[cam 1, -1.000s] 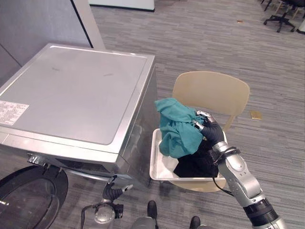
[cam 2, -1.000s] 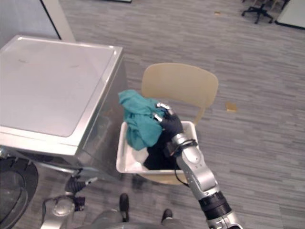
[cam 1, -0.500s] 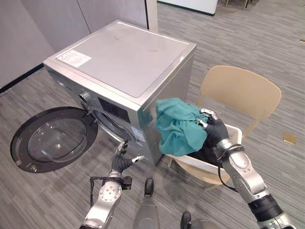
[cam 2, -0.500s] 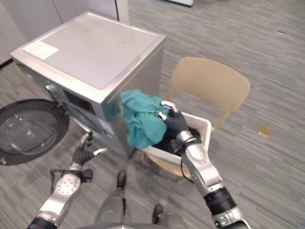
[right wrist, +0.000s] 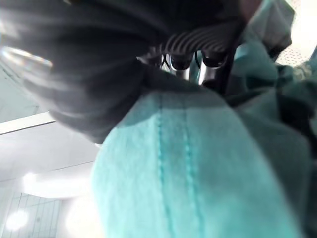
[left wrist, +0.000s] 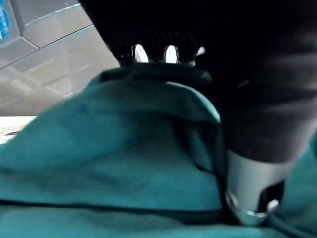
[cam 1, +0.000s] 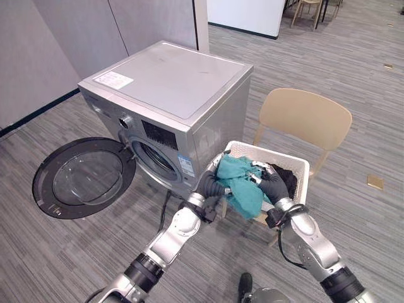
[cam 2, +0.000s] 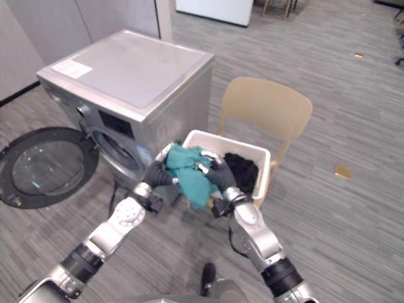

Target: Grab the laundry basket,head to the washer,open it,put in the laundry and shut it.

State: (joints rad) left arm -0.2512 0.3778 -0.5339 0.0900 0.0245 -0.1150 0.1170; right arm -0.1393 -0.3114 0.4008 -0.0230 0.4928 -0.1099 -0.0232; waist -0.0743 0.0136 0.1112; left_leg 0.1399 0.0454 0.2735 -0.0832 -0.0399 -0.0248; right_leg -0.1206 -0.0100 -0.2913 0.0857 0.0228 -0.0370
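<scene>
Left eye view: right hand's fingers (cam 1: 222, 158) clamped on teal garment (cam 1: 240, 186), washer (cam 1: 170, 88) label unreadable.

Grey striped carpet floor (cam 1: 76, 252), beige chair (cam 1: 306, 120), grey wall panels (cam 1: 57, 44).

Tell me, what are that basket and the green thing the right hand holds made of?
The basket looks like white moulded plastic: stiff walls with a perforated grid. The green thing seems soft woven cloth, matte; it folds and droops between the left hand and right hand.
</scene>
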